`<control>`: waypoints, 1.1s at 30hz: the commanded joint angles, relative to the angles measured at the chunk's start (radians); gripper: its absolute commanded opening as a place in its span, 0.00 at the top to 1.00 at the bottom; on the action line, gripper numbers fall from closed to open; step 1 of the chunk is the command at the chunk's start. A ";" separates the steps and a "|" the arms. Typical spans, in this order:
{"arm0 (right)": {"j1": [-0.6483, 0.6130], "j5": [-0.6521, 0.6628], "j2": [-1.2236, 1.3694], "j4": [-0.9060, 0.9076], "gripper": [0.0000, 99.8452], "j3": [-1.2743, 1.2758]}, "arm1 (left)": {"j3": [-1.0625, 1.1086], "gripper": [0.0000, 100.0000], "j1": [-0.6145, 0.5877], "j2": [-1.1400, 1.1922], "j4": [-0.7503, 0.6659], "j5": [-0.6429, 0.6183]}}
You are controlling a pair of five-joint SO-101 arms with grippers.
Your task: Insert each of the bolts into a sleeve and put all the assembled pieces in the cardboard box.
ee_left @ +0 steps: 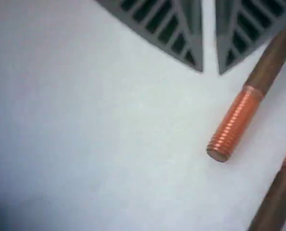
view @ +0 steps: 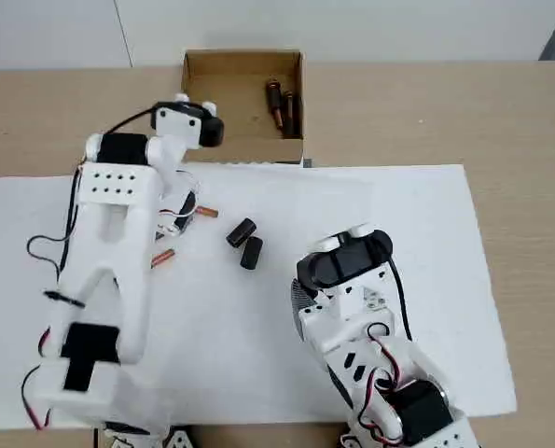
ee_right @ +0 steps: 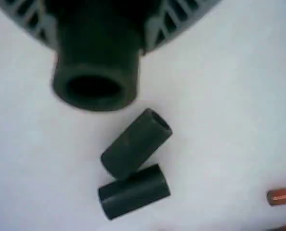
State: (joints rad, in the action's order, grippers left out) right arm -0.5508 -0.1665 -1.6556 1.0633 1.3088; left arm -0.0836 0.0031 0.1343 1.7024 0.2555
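fingers (ee_right: 181,14) of the right gripper (ee_right: 99,29) are clamped on a short black tubular sleeve (ee_right: 94,77), its open bore facing outward. it seems lifted off the white paper sheet (view: 398,215) and is well apart from the open brown cardboard box (view: 223,103). fingers (ee_left: 181,33) of the left gripper (ee_left: 210,65) stand only a narrow slit apart with nothing in it. their tips are just beside a copper-coloured bolt with a threaded end (ee_left: 236,122) lying flat on the paper, and a second bolt (ee_left: 277,192) of the same kind lies next to it. both are nearer the box than the held sleeve is.

to my eye the step in hand is the pairing: one sleeve is up, its bolt not yet taken. the next move calls for the left fingers to widen, straddle the smooth shank and lift it, then line the thread up with the bore.

two more black sleeves (view: 242,231) lie touching each other between the box and the right gripper. inside the box a few assembled pieces (view: 282,107) lie against its wall.
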 commanded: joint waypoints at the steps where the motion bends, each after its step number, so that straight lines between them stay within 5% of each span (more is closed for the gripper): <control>1: 0.001 0.005 -0.015 -0.024 1.00 -0.006 | -0.039 0.99 -0.038 0.046 -0.054 0.091; 13: -0.001 0.003 -0.015 -0.025 1.00 -0.006 | -0.039 0.95 -0.060 0.173 -0.184 0.259; 17: -0.001 0.003 -0.015 -0.025 1.00 -0.006 | -0.059 0.87 -0.048 0.178 -0.184 0.259; 33: -0.004 0.005 -0.015 -0.021 1.00 -0.006 | -0.251 0.87 -0.041 0.374 -0.215 0.302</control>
State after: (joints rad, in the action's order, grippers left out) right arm -0.5508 -0.1665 -1.6556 1.0633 1.3088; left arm -0.2432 -0.0445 0.4902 1.4661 0.5531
